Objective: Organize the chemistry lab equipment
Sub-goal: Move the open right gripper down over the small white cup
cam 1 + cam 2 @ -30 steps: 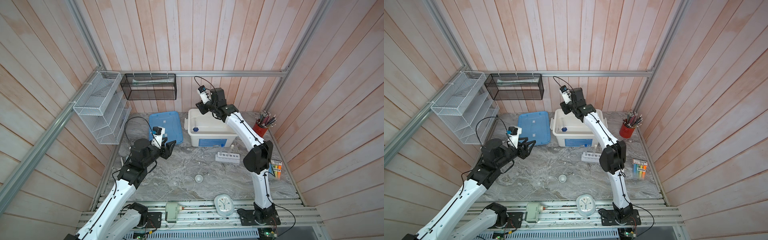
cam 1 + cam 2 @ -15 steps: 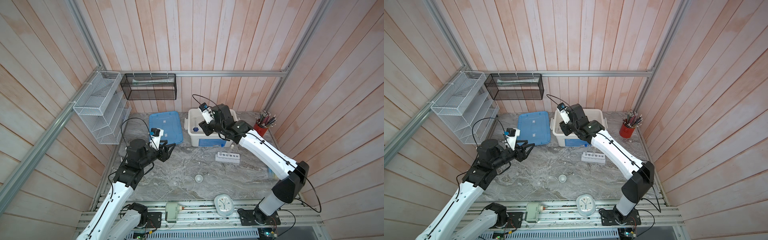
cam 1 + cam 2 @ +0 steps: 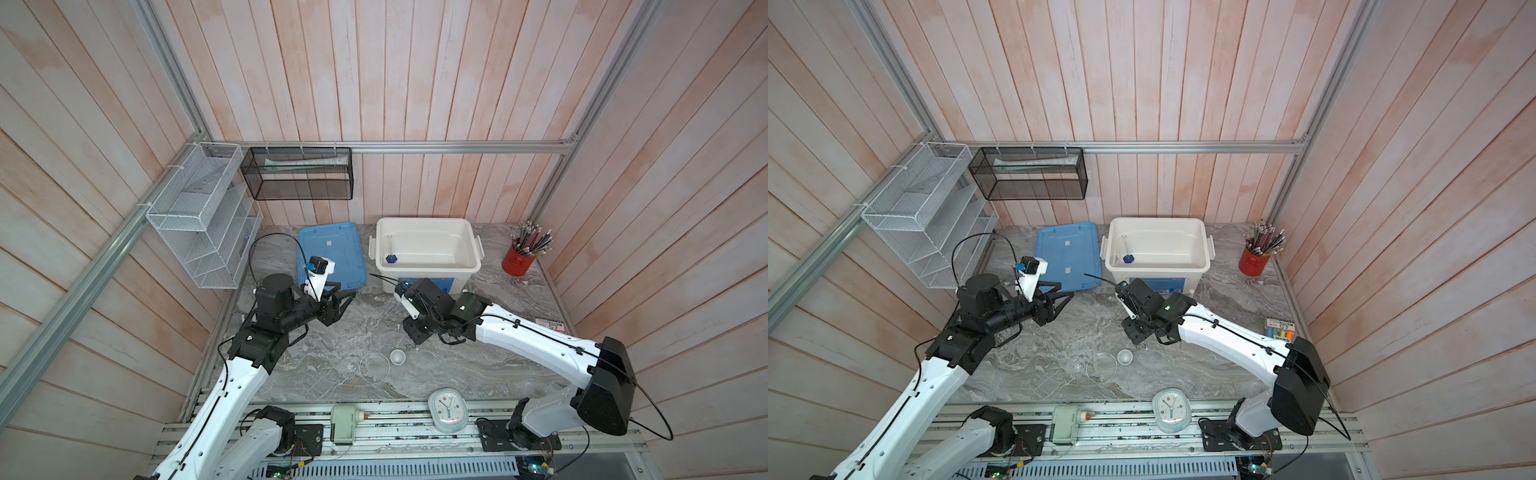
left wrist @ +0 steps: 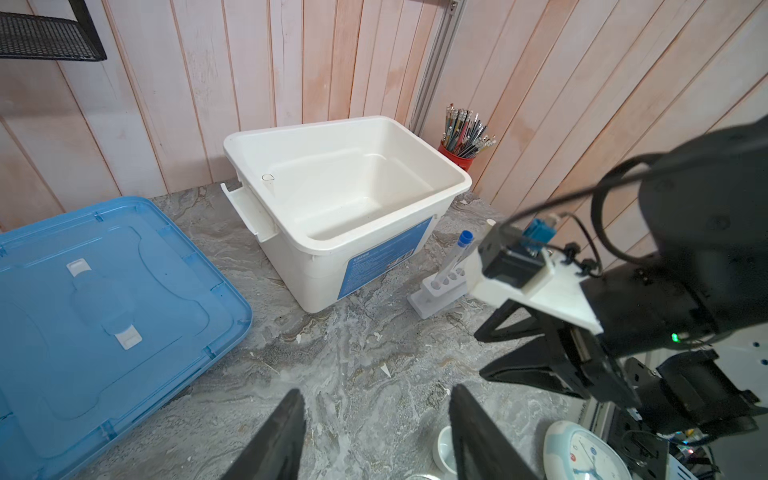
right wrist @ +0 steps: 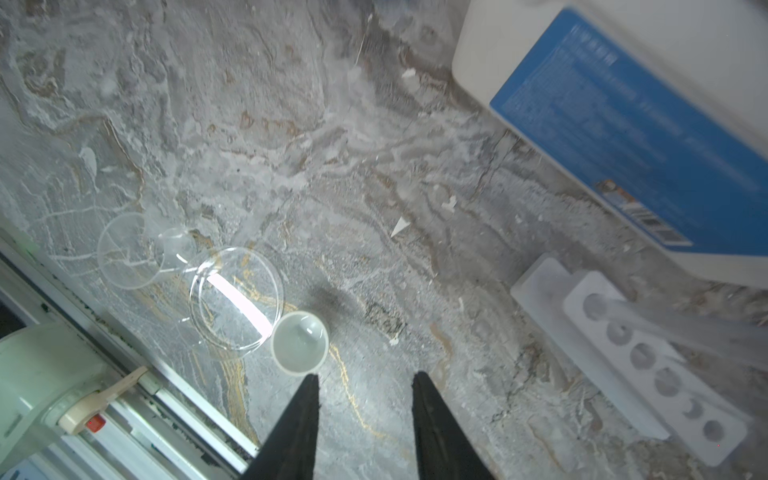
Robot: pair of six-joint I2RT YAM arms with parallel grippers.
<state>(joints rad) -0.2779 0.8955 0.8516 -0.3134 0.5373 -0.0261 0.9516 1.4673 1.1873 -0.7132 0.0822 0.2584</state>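
Grey-veined marble tabletop (image 3: 332, 357) fills both top views. At the back stands an open white bin (image 3: 426, 221) with the blue-based clear cylinder (image 3: 390, 253) against its inner wall. A blue lid (image 3: 332, 249) lies flat just beside the bin. Nearer the front, the small white bowl (image 3: 397, 356) sits just beside the clear round glass dish (image 3: 374, 367). The left gripper (image 3: 344, 294) hovers near the lid's front edge, its jaws spread and empty. The right arm (image 3: 532, 338) covers the ground in front of the bin, hiding whatever stands there.

The left wrist view shows what that arm conceals. The white six-hole rack (image 4: 436, 293) stands by the bin's corner, with the blue-capped test tube (image 4: 457, 253) tilted in it. The white cap (image 4: 491, 222) of a second tube pokes out behind the other arm's camera. The right gripper (image 4: 480, 354) shows side-on, fingers parted around nothing. Of the cylinder, only its open mouth shows at the bin's rim.

In the right wrist view that gripper's fingertips (image 5: 311, 384) stand moderately apart over bare marble, near the bowl. A flatter clear disc (image 5: 129, 249) lies beside the dish, and the rack and tubes are blurred.
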